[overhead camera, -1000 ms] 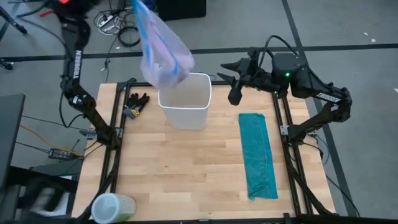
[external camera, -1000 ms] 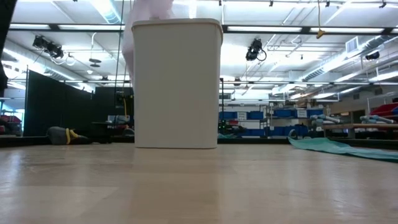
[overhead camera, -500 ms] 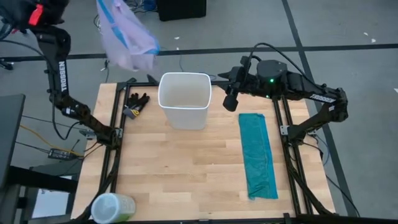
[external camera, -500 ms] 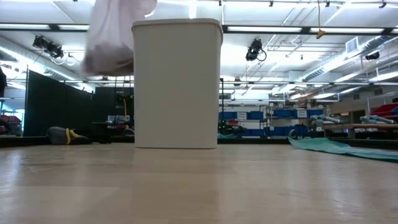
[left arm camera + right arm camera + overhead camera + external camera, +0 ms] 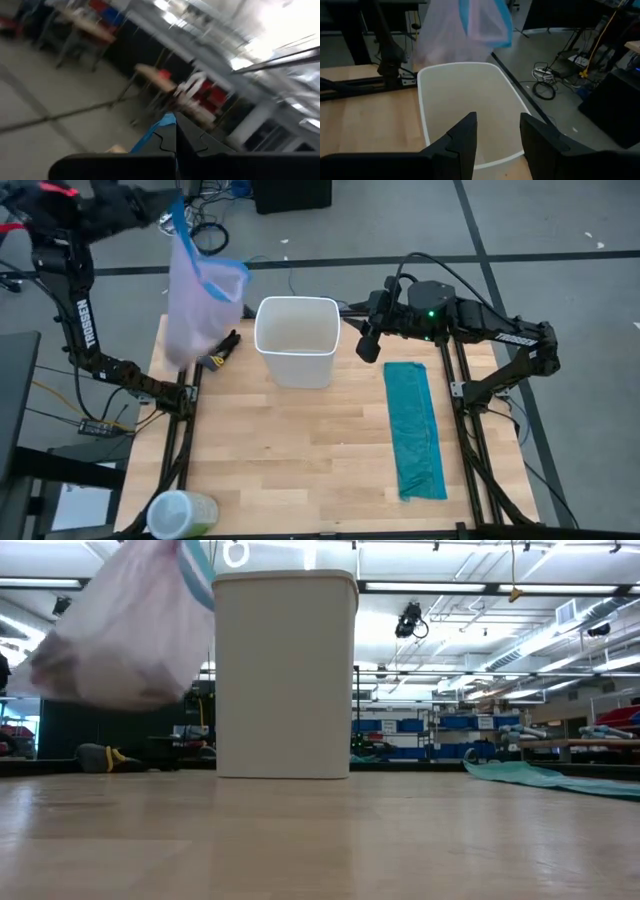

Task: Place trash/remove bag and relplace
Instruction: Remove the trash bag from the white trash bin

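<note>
The translucent pink-lavender bag (image 5: 195, 305) with its blue rim band hangs in the air over the table's far-left corner, left of the white bin (image 5: 297, 340). In the low view the bag (image 5: 125, 635) bulges at its bottom; the trash inside shows only as dim shapes. My left gripper (image 5: 165, 208) is raised high and shut on the bag's rim. My right gripper (image 5: 368, 340) is open just right of the bin's rim; in its wrist view the fingers (image 5: 497, 135) point at the bin (image 5: 465, 95), with the bag (image 5: 460, 30) beyond. My left gripper pinches the bag's blue rim band (image 5: 161, 125) between its two shut fingers. The bag hangs below the gripper, lifted clear of the bin and the table, with its bottom swung out toward the table's left.
A teal-green plastic bag (image 5: 415, 430) lies flat along the table's right side. A black glove (image 5: 220, 348) lies left of the bin, under the hanging bag. A round white-topped container (image 5: 180, 515) sits at the near-left corner. Bare wood (image 5: 300, 450) spans the middle.
My left gripper has swung from above the bin's far-left rim toward the table's left, carrying the bag with it. The bag stayed lifted clear and now swings over the table's far-left corner. My right arm has shifted slightly toward the bin.
</note>
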Controlling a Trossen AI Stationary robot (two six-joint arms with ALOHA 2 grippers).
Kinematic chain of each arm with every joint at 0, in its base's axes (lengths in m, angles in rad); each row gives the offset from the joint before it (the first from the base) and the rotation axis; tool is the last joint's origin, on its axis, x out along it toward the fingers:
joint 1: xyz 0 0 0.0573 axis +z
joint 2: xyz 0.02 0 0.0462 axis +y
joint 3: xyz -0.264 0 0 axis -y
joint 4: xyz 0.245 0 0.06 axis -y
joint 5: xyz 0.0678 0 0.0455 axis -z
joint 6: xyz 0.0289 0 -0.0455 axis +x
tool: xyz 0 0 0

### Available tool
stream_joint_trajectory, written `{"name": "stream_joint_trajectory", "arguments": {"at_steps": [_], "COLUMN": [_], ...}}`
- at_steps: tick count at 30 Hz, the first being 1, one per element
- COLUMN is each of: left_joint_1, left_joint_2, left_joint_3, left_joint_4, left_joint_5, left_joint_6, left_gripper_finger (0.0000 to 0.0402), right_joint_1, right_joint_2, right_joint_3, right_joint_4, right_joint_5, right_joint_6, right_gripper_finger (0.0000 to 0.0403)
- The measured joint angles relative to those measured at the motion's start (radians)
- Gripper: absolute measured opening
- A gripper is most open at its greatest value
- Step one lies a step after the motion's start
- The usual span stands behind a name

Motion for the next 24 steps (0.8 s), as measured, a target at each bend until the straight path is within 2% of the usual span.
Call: {"name": "stream_joint_trajectory", "arguments": {"at_steps": [6,13,15,19,24], "left_joint_1": [0.0,0.0,-0.006,-0.021,-0.068], "left_joint_2": [-0.033,-0.026,-0.026,-0.026,-0.023], "left_joint_3": [0.0,-0.002,-0.001,-0.001,-0.017], "left_joint_4": [-0.355,-0.692,-0.721,-0.755,-0.779], "left_joint_5": [-0.153,-0.455,-0.463,-0.495,-0.482], "left_joint_6": [0.283,0.637,0.694,0.712,0.754], "left_gripper_finger": [0.0,0.0,0.0,0.0,0.001], "right_joint_1": [0.0,0.014,0.015,0.016,0.016], "right_joint_2": [0.0,0.0,0.0,0.0,0.0], "right_joint_3": [0.0,0.0,0.0,0.0,0.0], "right_joint_4": [0.0,-0.001,-0.001,-0.002,-0.002], "right_joint_5": [-0.002,-0.001,-0.002,-0.002,-0.001], "right_joint_6": [0.023,0.042,0.042,0.042,0.043], "right_gripper_finger": [0.0137,0.0137,0.0137,0.0137,0.0137]}}
